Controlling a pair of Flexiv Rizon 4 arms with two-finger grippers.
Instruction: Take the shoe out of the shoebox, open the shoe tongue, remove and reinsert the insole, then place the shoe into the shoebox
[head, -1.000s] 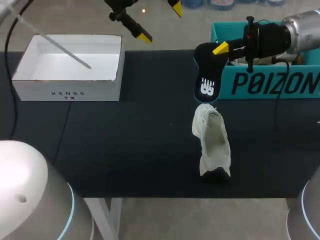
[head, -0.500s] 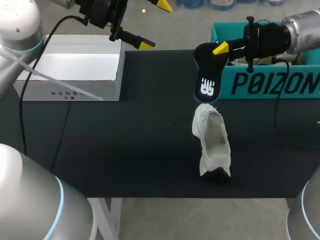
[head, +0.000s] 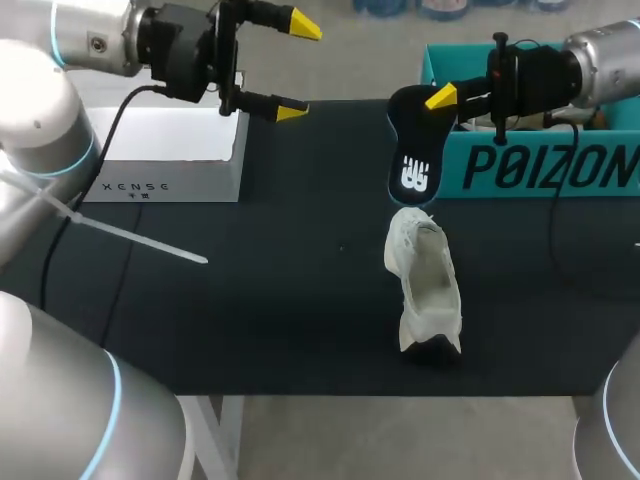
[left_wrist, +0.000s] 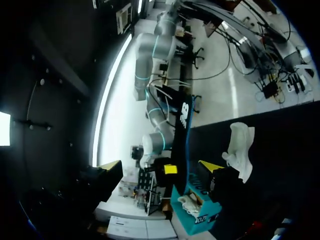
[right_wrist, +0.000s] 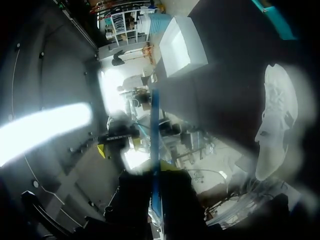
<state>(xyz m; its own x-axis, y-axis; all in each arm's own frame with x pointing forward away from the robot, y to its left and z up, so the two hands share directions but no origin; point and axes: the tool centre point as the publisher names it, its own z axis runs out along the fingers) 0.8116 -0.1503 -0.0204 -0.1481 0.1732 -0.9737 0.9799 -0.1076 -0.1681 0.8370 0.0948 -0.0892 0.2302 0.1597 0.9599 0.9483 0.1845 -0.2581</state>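
The white shoe (head: 425, 290) lies on the black table, toe toward the front edge, its opening facing up. Just above its heel hangs the black insole (head: 413, 145), logo downward, with my right gripper (head: 438, 100) shut on its upper end in front of the teal shoebox (head: 540, 165). My left gripper (head: 298, 67) is open and empty, held in the air past the right end of the white box (head: 165, 165). In the left wrist view the insole (left_wrist: 181, 127), the shoe (left_wrist: 241, 149) and the shoebox (left_wrist: 196, 216) lie ahead of the open left gripper (left_wrist: 160, 167). The right wrist view has the insole (right_wrist: 154, 125) edge-on between its fingers, the shoe (right_wrist: 276, 125) beyond.
The white box (right_wrist: 184, 44) sits at the table's back left corner. A thin white cable tie (head: 120, 232) from my left arm hangs over the table's left part. Bare black table (head: 280, 290) stretches between the white box and the shoe.
My left arm has swung in from the far edge, its open gripper now turned sideways beside the white box. The right arm, insole and shoe have not moved.
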